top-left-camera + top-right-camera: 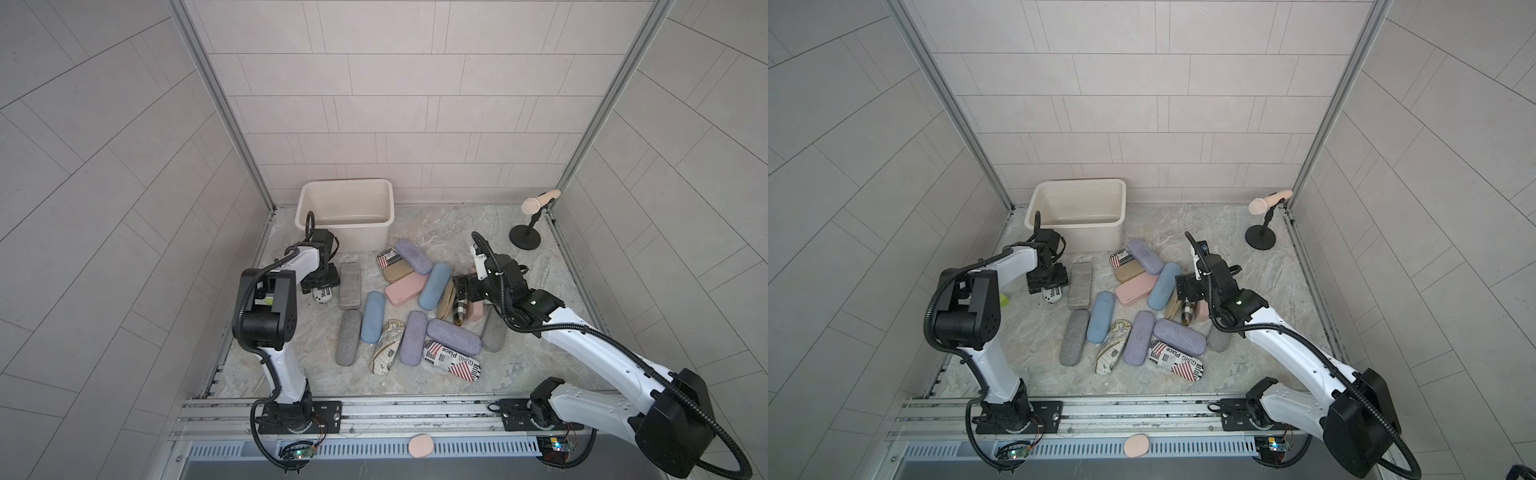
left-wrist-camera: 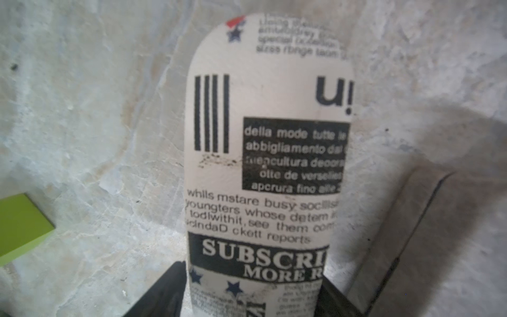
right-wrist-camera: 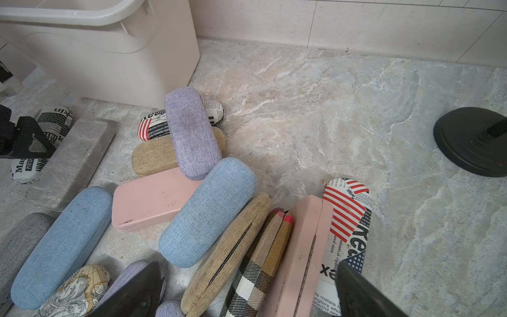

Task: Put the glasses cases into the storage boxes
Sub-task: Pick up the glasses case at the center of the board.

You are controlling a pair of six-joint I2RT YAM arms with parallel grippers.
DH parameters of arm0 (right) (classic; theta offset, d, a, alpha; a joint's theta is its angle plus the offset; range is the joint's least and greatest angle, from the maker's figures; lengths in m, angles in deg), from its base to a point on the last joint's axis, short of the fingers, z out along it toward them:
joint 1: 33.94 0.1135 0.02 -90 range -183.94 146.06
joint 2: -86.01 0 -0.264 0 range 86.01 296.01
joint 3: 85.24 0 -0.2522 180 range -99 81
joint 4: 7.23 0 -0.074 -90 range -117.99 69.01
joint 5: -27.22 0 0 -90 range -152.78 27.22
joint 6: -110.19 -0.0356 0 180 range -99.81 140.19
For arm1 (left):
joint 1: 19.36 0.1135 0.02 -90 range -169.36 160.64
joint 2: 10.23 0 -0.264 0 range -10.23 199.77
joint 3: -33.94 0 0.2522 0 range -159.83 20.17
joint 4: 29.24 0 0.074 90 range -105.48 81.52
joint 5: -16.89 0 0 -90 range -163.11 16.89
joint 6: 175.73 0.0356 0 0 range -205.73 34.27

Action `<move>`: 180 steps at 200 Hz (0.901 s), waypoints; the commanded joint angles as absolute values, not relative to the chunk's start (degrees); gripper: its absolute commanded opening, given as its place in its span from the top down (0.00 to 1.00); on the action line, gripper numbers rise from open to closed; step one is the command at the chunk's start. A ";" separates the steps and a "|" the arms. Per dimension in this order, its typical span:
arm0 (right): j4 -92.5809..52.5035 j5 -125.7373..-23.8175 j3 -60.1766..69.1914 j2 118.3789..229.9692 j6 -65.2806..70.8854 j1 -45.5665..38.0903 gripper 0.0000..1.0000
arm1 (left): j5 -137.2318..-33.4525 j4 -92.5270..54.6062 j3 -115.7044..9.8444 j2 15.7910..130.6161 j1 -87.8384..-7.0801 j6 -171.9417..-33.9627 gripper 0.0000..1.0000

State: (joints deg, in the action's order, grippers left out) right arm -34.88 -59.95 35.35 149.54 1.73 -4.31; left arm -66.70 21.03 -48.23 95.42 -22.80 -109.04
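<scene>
Several glasses cases (image 1: 405,286) lie heaped mid-table in both top views. The cream storage box (image 1: 345,185) (image 1: 1079,183) stands at the back left with nothing showing inside. My left gripper (image 1: 322,286) is down at a newsprint case (image 2: 263,164) that lies flat on the table, one black finger against each long side. My right gripper (image 3: 247,296) hangs open over a row of cases standing on edge: tan (image 3: 227,252), plaid (image 3: 255,263) and pink, with a flag-print (image 3: 348,219) one lying flat beside them. Its fingers straddle them without touching.
A black-based microphone stand (image 1: 525,239) stands at the back right. A green cube (image 2: 19,225) sits close to the left gripper. A flat grey case (image 1: 350,284) lies on the left gripper's other side. A pink pad (image 1: 420,445) rests on the front rail.
</scene>
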 commanded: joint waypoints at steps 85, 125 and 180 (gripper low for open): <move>-34.45 -58.69 35.82 147.55 1.12 -3.80 0.04 | -65.38 18.80 -40.11 87.81 -23.59 -112.38 0.43; -34.26 -58.74 35.77 147.60 1.03 -3.71 0.04 | -65.90 19.96 -37.38 79.11 -24.38 -113.24 0.44; -34.17 -58.24 35.90 147.80 1.11 -3.63 0.05 | -67.25 25.87 -40.49 70.39 -28.73 -112.19 0.47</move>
